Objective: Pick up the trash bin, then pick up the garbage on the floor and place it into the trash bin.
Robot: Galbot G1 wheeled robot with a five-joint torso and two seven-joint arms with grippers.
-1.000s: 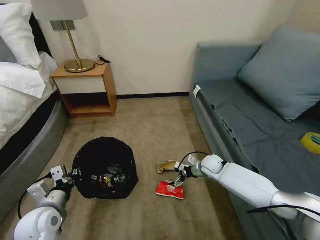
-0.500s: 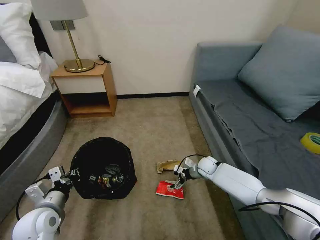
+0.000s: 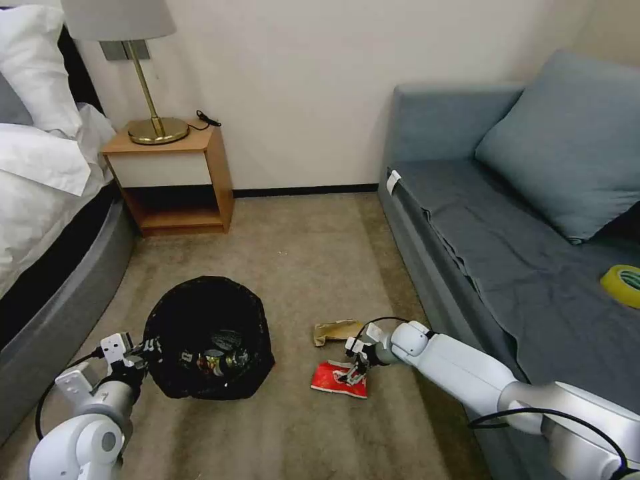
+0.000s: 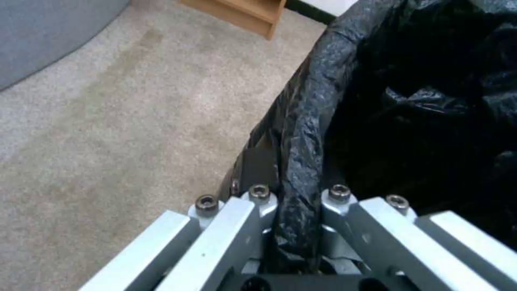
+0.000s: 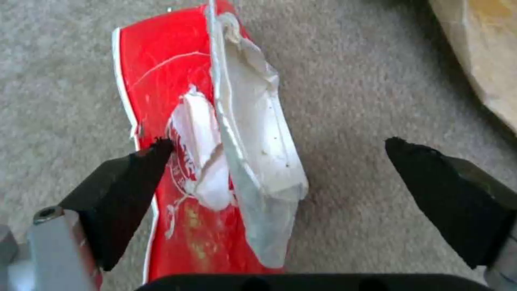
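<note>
The trash bin (image 3: pixel 207 337), lined with a crinkled black bag, stands on the carpet at lower left with a bottle and wrappers inside. My left gripper (image 3: pixel 143 349) is shut on the bin's rim (image 4: pixel 301 133), the bag pinched between its fingers (image 4: pixel 258 210). A red-and-white wrapper (image 3: pixel 339 380) lies flat on the carpet right of the bin. My right gripper (image 3: pixel 352 370) hovers just over it, open, its black fingertips (image 5: pixel 140 173) on either side of the wrapper's white torn flap (image 5: pixel 253 133). A crumpled tan paper scrap (image 3: pixel 335 330) lies just beyond the wrapper.
A grey sofa (image 3: pixel 507 253) runs along the right, close to my right arm, with a yellow tape roll (image 3: pixel 623 283) on its seat. A wooden nightstand (image 3: pixel 175 180) with a brass lamp stands at the back left. The bed (image 3: pixel 47 220) borders the left side.
My right gripper has dropped lower and closer over the red-and-white wrapper. The left gripper and the bin have stayed almost still.
</note>
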